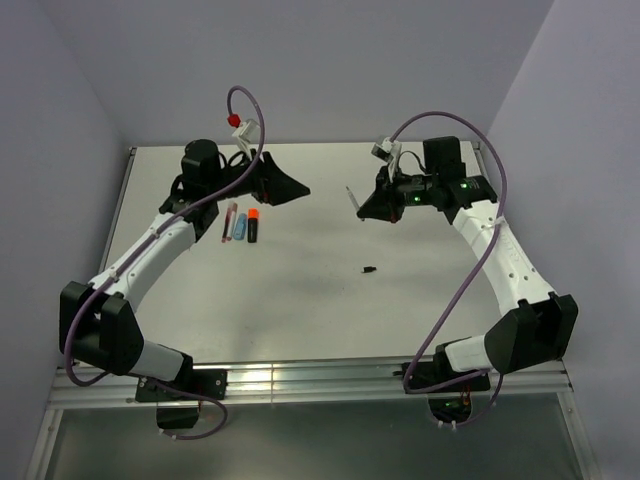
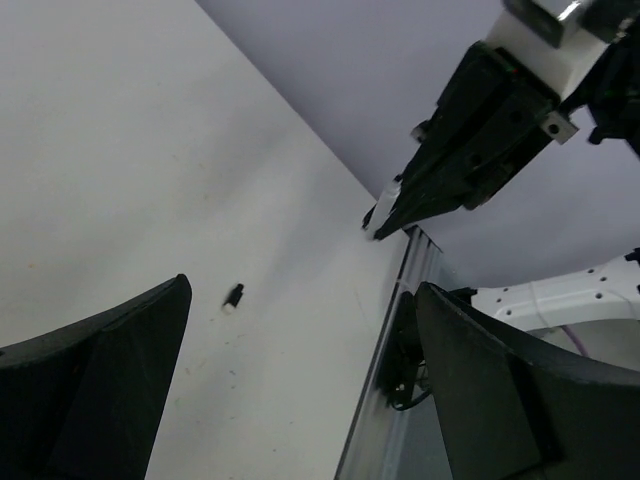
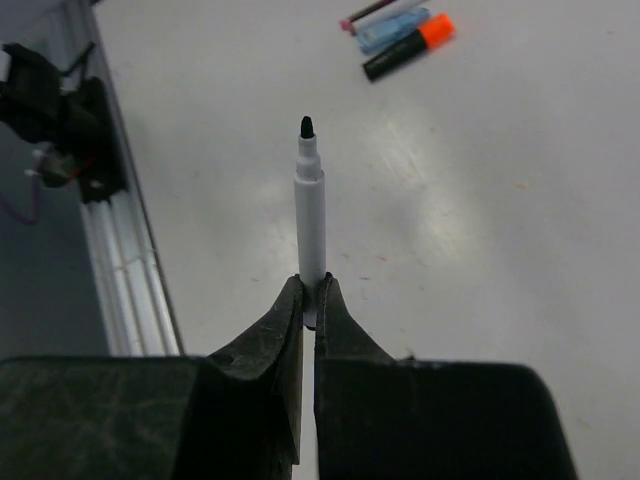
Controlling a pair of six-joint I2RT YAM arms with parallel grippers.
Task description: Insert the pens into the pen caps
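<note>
My right gripper [image 1: 362, 208] [image 3: 310, 298] is shut on a white pen [image 3: 310, 215] with a bare black tip, held above the table and pointing towards the left arm; the pen also shows in the top view [image 1: 352, 198]. My left gripper [image 1: 295, 190] [image 2: 302, 292] is open and empty, raised above the table and facing the right gripper. A tiny black cap [image 1: 370, 269] [image 2: 233, 297] lies alone on the table between and in front of the grippers. No other caps are in view.
A black marker with an orange end [image 1: 253, 225] [image 3: 405, 50], a light-blue marker [image 1: 240, 222] [image 3: 393, 30] and a slim red pen [image 1: 230, 220] [image 3: 365, 14] lie together at the back left. A metal rail [image 1: 320, 378] runs along the table's near edge.
</note>
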